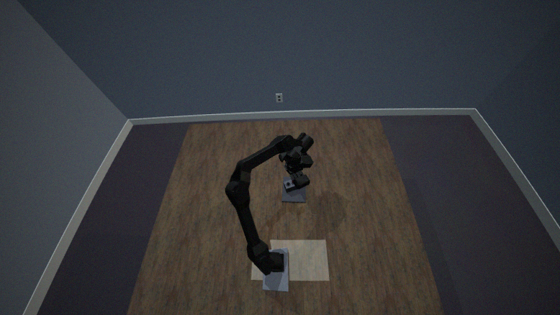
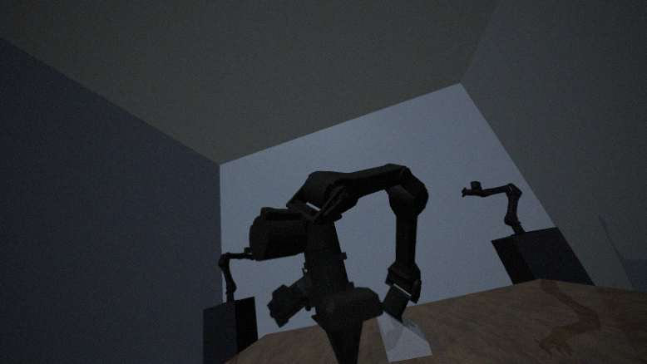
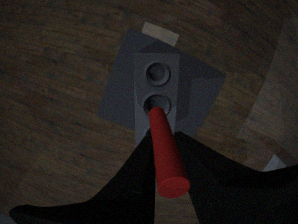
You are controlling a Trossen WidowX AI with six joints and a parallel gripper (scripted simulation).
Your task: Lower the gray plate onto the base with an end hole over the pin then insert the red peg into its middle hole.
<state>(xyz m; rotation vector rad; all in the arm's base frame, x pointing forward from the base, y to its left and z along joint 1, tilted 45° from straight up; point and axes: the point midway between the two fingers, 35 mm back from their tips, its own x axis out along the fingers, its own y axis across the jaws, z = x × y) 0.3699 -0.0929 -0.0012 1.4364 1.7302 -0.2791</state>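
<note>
My gripper [image 1: 301,180] [image 2: 346,346] [image 3: 165,134] is shut on the red peg [image 3: 169,152], which points down and away from the wrist camera. In the wrist view the peg's far tip overlaps the near part of the middle hole of the gray plate [image 3: 172,65] [image 1: 289,189]; whether it has entered cannot be told. The plate lies on the dark square base [image 3: 115,90] [image 1: 294,198]. One end hole shows beyond the middle one; the other is hidden behind the fingers. The pin cannot be made out. In the top and exterior views the peg is hidden.
A small pale patch [image 3: 160,33] shows beside the base. The arm stands on a pale block [image 1: 276,283] [image 2: 405,346] over a light rectangle [image 1: 309,259] on the wood surface. Two other arms [image 2: 512,203] [image 2: 228,275] stand on dark pedestals in the background.
</note>
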